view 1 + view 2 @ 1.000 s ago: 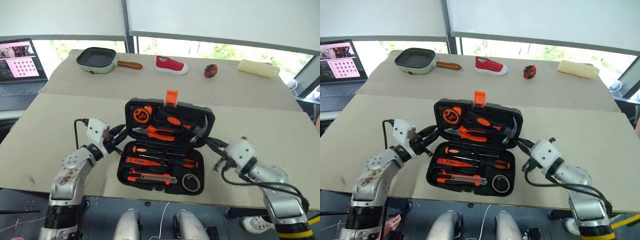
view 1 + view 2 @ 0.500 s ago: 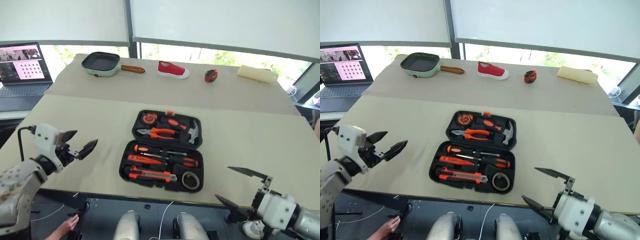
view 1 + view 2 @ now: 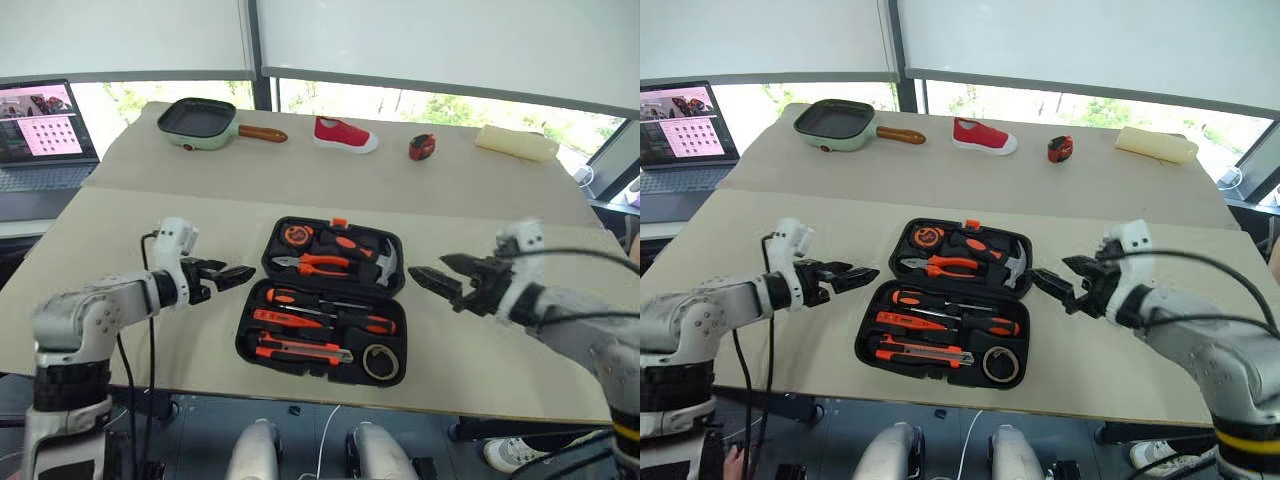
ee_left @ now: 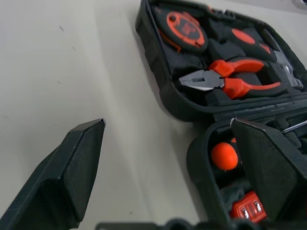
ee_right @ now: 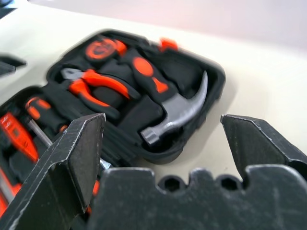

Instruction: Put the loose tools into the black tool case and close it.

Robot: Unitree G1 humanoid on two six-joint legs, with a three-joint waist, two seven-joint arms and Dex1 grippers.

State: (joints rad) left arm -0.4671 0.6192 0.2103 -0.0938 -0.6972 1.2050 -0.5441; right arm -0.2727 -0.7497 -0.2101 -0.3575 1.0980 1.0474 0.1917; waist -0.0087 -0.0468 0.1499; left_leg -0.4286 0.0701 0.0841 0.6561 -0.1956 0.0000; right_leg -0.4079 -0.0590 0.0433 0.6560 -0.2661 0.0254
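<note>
While case (image 3: 325, 300) lies open, screwdrivers (image 3: 330, 318) lengthwise left-right inside; left gripper (image 3: 222, 277), right gripper (image 3: 440, 281) both spread, empty.

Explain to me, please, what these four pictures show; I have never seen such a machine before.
This is a humanoid robot with two arms, each ending in a gripper of two black fingers. Two pictures come from cameras in its head, looking down at a beige table. Two come from cameras on its wrists, looking along the fingers. The hinged black plastic tool case lies open, with orange-handled tools in its slots. The left gripper and the right gripper hover open on either side, holding nothing. Farther back lie a green-rimmed square pan, a red shoe and a laptop.
</note>
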